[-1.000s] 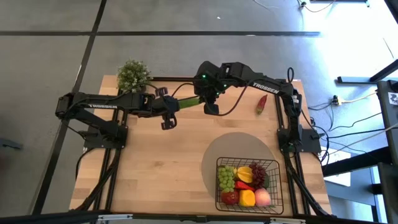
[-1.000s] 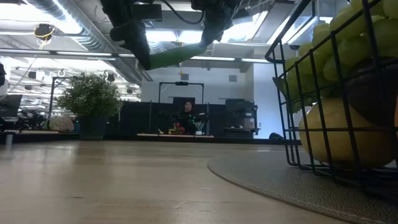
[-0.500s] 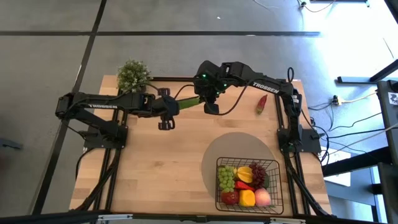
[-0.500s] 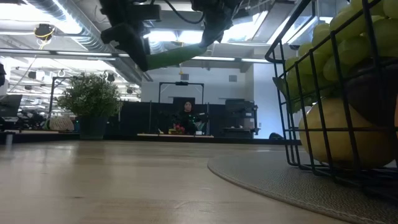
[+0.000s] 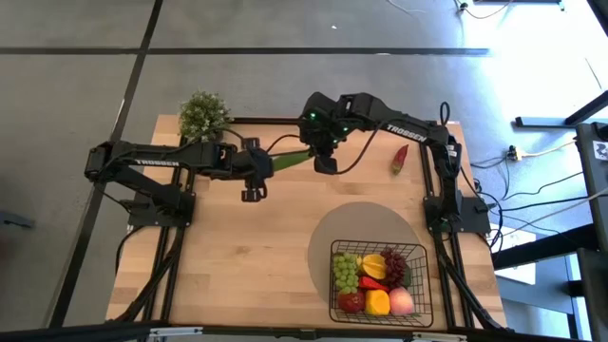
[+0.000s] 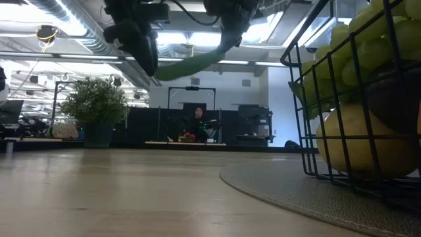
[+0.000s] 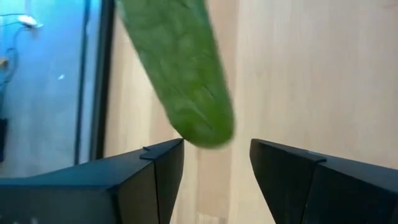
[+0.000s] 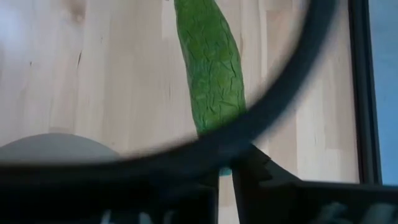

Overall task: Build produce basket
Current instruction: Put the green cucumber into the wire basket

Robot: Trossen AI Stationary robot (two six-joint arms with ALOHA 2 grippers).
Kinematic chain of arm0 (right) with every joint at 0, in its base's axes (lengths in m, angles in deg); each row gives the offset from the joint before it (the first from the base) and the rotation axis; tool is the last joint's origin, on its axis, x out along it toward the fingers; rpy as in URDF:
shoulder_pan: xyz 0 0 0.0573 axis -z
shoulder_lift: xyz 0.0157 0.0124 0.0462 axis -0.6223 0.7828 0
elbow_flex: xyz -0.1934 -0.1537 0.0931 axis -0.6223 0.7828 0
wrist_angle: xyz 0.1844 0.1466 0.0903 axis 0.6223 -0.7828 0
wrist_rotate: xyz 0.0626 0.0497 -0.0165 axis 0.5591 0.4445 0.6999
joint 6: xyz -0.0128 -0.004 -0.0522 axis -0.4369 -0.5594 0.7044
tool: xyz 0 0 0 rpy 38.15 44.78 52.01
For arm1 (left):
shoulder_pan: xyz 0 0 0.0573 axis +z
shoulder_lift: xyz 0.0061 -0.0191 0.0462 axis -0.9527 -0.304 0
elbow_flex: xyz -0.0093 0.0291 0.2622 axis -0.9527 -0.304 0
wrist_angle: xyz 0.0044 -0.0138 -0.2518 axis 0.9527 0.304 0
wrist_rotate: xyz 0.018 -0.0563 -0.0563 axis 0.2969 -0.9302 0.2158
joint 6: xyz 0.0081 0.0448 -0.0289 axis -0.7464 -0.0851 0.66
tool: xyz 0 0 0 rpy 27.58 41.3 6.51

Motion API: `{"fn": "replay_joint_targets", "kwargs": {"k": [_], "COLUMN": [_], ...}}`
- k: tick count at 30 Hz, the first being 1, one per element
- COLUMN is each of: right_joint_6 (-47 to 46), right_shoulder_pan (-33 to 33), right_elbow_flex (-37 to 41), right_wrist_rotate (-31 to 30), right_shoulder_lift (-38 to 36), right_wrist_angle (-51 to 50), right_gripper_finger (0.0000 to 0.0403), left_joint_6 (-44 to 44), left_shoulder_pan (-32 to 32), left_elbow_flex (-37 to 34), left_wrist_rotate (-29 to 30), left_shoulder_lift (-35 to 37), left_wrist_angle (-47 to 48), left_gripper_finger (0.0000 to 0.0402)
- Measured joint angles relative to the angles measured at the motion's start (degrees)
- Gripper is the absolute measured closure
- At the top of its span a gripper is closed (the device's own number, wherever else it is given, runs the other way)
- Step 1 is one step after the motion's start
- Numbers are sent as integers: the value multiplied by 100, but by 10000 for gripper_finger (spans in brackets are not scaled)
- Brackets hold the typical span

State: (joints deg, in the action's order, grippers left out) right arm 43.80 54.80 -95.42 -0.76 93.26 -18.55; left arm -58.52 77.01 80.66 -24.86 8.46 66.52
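A long green cucumber point(image 5: 288, 160) hangs in the air over the table's far middle, seen against the ceiling in the low view point(image 6: 191, 64). My right gripper point(image 5: 321, 158) is shut on its right end. My left gripper point(image 5: 255, 176) stands open at the other end. The cucumber's rounded tip point(image 7: 202, 127) lies just ahead of the gap between the left fingers, apart from both. The black wire basket point(image 5: 334, 285) stands on a grey round mat at the near right. It holds green and purple grapes, a red apple and other produce. My right gripper pinches the cucumber's end point(image 8: 217, 124) between its two fingers, slanting down from above; a dark cable crosses the view and hides the place of contact. The cucumber runs on along the fingers' line. It is lifted clear of the table, with its free end a little lower, toward the table's left.
A red chili point(image 5: 400, 159) lies on the wood at the far right. A bushy potted plant point(image 5: 202, 114) stands at the far left corner. The grey mat point(image 5: 366, 228) spreads out beyond the basket, and bare wood fills the table's middle and near left.
My left gripper's fingers have spread apart and let go of the cucumber's left end, and the gripper has rolled a little. The cucumber stays up in my right gripper, and its free left end has dipped slightly.
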Motion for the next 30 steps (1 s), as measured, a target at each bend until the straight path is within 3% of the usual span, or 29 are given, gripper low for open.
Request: {"fn": "replay_joint_targets", "kwargs": {"k": [19, 25, 30], "right_joint_6": [189, 151, -8], "right_shoulder_pan": [-13, -112, -304], "right_elbow_flex": [0, -14, -72], "right_wrist_rotate": [36, 1050, 1243], "right_shoulder_lift": [0, -54, -138], "right_wrist_angle": [-1740, -1878, -1863], "right_gripper_finger": [402, 403, 403], "left_joint_6": [34, 69, 191], "left_shoulder_pan": [177, 404, 625], "left_elbow_flex": [2, 7, 7], "left_wrist_rotate": [-2134, -2516, -2479], "left_shoulder_lift": [0, 2, 2], "left_wrist_angle": [-120, -236, -228], "left_gripper_finger": [230, 230, 230]}}
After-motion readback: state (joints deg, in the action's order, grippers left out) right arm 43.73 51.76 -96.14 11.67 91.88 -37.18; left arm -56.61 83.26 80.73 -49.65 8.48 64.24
